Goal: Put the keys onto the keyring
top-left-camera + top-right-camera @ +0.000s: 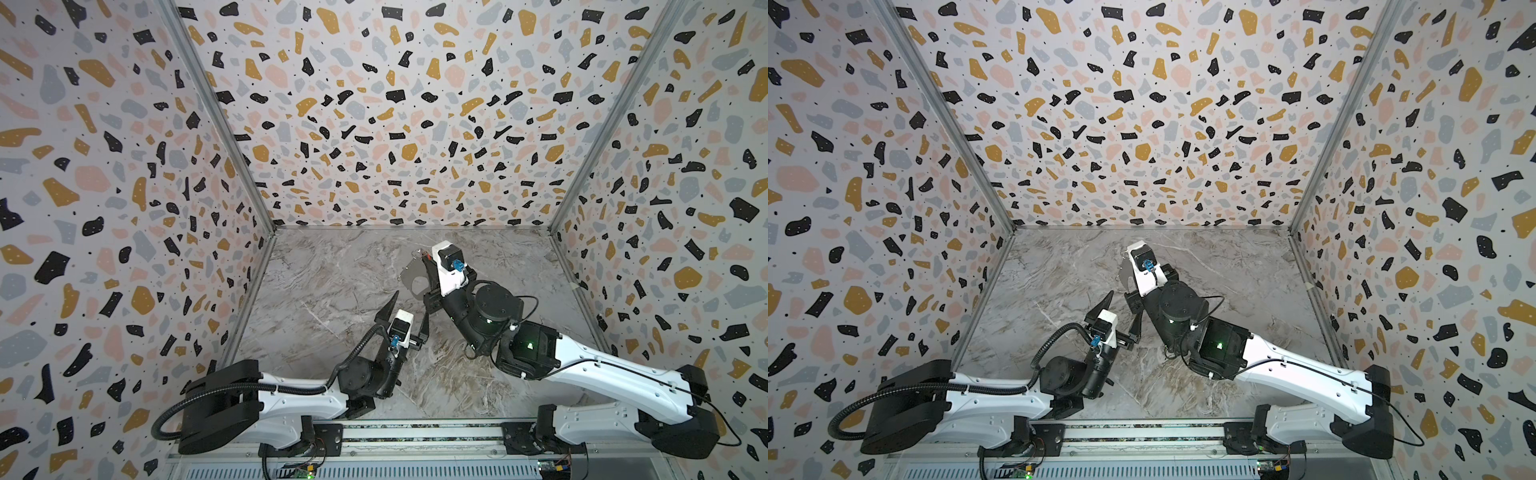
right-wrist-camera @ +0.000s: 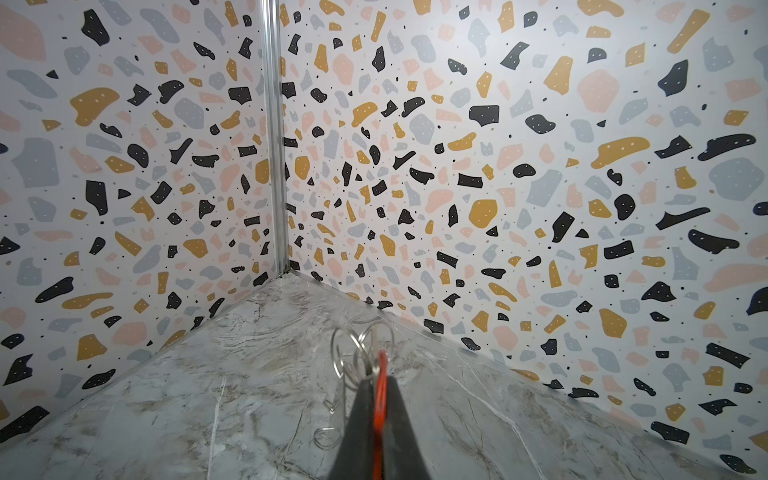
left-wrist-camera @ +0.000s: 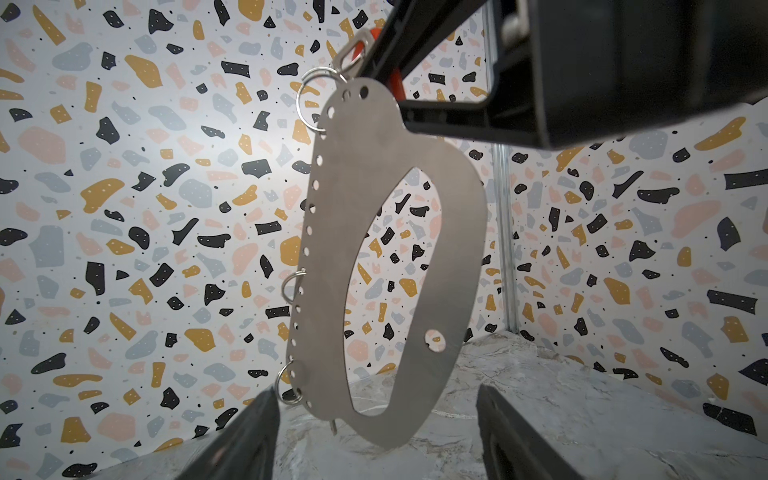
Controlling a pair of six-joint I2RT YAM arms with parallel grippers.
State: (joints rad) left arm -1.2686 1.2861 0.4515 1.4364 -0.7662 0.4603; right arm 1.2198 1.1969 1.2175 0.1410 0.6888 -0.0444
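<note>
The right gripper (image 2: 376, 374) pinched a red tag (image 2: 379, 399) (probably a key's), keyring (image 3: 332, 232) dangling; the left gripper (image 3: 376, 401) gaped wide, empty.

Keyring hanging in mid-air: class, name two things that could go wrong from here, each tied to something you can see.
1. The right gripper is shut only on the thin red tag. The keyring seems to dangle from it by a wire ring, so a slip could drop everything onto the table.
2. The keyring hangs free and tilted in front of the open left gripper. Closing on it may set it swinging.
</note>
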